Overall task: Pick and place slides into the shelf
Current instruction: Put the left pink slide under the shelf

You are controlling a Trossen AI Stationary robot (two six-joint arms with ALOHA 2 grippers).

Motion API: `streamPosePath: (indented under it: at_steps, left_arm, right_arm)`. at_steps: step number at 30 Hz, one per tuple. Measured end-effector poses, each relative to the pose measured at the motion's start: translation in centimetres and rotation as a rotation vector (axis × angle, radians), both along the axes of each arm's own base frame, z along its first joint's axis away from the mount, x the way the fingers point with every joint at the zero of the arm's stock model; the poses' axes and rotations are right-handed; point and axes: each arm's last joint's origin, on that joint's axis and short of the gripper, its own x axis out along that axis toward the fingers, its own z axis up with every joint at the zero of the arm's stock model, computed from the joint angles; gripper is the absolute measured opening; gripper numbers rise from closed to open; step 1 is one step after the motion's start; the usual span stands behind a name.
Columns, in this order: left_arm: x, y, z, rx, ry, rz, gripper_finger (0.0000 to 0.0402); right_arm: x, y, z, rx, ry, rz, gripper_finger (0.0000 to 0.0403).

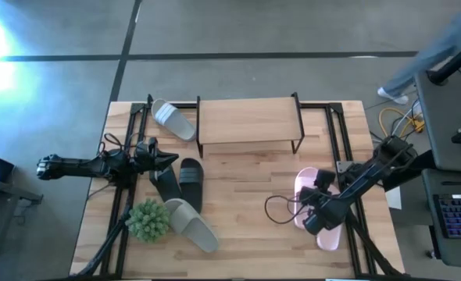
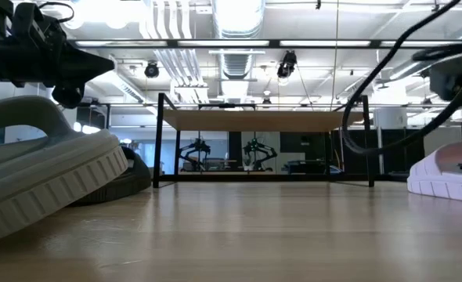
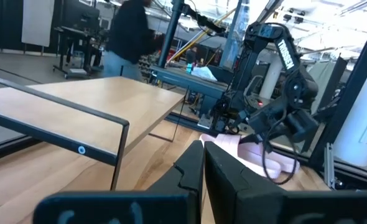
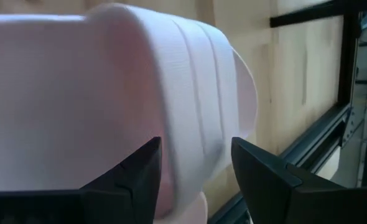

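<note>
My right gripper (image 1: 312, 215) (image 4: 196, 149) hangs low over the pale pink slides (image 1: 305, 183) near the table's right side, open, one finger on each side of the upper slide's strap (image 4: 190, 81). The second pink slide (image 1: 330, 236) lies partly under it. My left gripper (image 1: 168, 161) (image 3: 202, 152) is shut and hovers above the pair of black slides (image 1: 180, 183). One grey-white slide (image 1: 173, 119) lies by the shelf's left end, the other (image 1: 191, 225) beside the plant ball. The shelf (image 1: 248, 121) stands at the table's far middle with nothing on its board. My right gripper comes at the pink slide's strap (image 4: 199, 124) with open fingers, which lie across the strap on either side of its edge. Whether the fingers (image 4: 140, 174) touch the strap, I cannot tell. The slide rests on the table.
A green spiky plant ball (image 1: 148, 220) sits near the table's near left. Black frame rails (image 1: 344, 136) run along both sides of the table. A person (image 1: 441, 47) stands beyond the far right corner. Bare wood (image 1: 246, 218) lies between the two arms.
</note>
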Motion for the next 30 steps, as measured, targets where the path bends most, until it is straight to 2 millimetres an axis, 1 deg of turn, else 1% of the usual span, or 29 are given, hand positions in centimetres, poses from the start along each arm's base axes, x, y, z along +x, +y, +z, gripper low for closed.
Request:
streamPosePath:
  at_steps: [3,6,9,16,18,20,23,26,30]
  left_arm:
    - [0.0,0.0,0.0,0.0,0.0,0.0,0.0]
    - [0.0,0.0,0.0,0.0,0.002,-0.001,0.0]
    - [0.0,0.0,0.0,0.0,0.002,0.0,0.0]
    - [0.0,0.0,-0.1,0.0,0.007,0.0,0.0]
    - [0.0,0.0,-0.1,0.0,0.007,0.0,0.0]
    - [0.0,0.0,-0.1,0.0,0.007,0.0,0.0]
    - [0.0,0.0,-0.1,0.0,0.007,0.0,0.0]
    - [0.0,0.0,-0.1,0.0,0.007,0.0,0.0]
    - [0.0,0.0,-0.1,0.0,0.006,0.0,0.0]
  right_arm:
    - [0.0,-0.7,-0.4,-0.012,0.008,-0.033,0.0175]
    - [0.1,-1.2,-0.5,-0.03,-0.001,-0.045,0.0153]
    - [0.4,-1.6,-0.6,-0.064,-0.019,-0.034,0.0119]
    - [1.2,-2.3,-1.1,-0.039,-0.031,-0.02,0.0021]
    - [1.4,-2.2,-1.0,-0.027,-0.042,-0.005,0.0014]
    - [2.1,-1.7,-0.6,-0.011,-0.1,0.017,0.0012]
    - [3.2,-1.2,0.5,0.008,-0.194,0.069,0.0011]
    - [4.7,-0.6,1.9,0.038,-0.32,0.134,0.001]
    - [6.6,-1.5,2.9,0.086,-0.401,0.205,0.001]
